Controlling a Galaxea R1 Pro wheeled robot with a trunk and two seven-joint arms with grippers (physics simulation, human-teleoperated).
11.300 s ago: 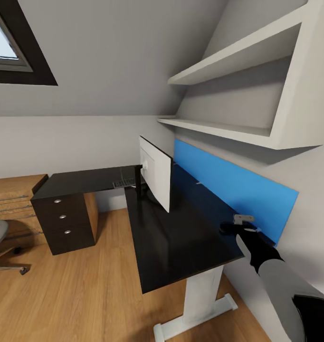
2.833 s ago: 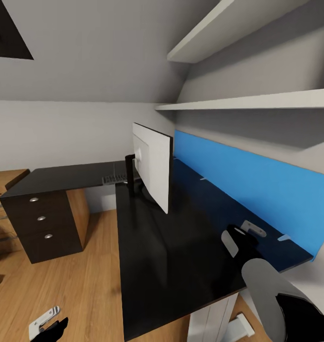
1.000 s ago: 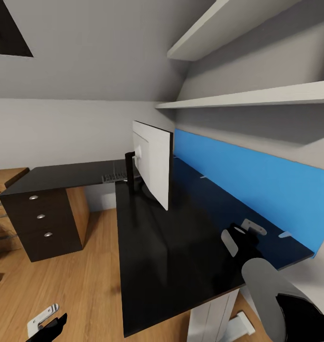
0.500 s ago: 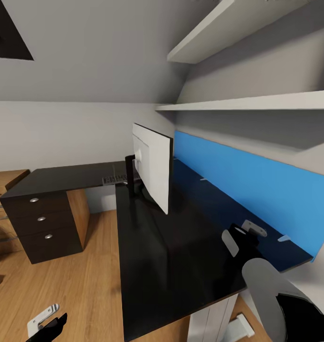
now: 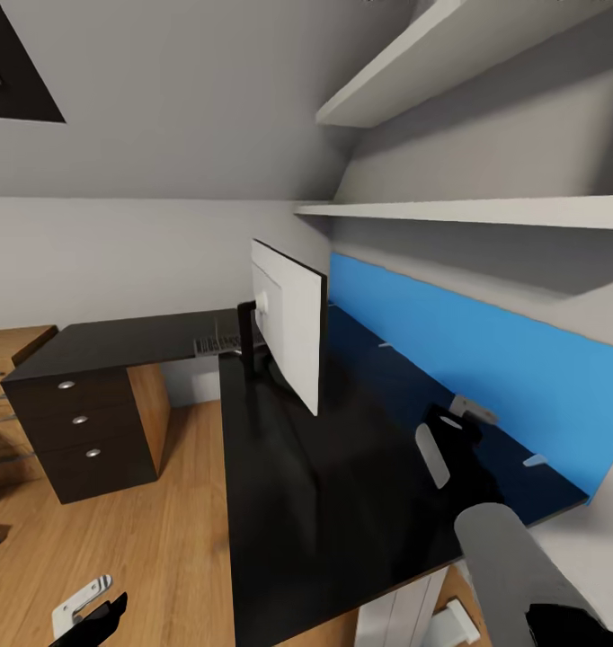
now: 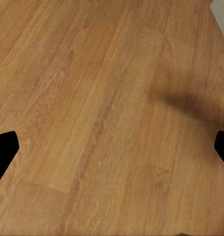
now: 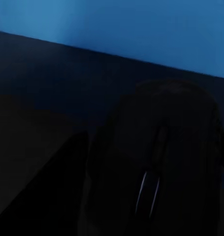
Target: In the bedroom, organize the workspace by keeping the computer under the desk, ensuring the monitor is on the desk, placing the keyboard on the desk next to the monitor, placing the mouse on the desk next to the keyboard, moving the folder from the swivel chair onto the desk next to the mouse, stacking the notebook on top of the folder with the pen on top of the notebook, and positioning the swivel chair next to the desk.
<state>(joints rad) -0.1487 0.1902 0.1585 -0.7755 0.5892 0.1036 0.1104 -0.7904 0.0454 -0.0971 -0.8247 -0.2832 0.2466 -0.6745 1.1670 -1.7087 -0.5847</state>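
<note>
Right gripper (image 5: 446, 431) clamped on the mouse (image 7: 158, 162) over the bench (image 5: 324, 467), long axis toward the blue-panel edge; left gripper (image 5: 86, 611) open.

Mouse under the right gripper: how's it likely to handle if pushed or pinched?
The mouse looks like a rigid, rounded shell, so it probably won't flex, but fingers could slip off its curved sides. Its surface looks smooth and the desk is glossy, so a push would likely slide it, not roll it. Its low shape makes tipping unlikely.

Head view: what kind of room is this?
Likely an attic home office or bedroom workspace: a sloped ceiling, a black L-shaped desk with a monitor on it, wall shelves and a wood floor.
</note>
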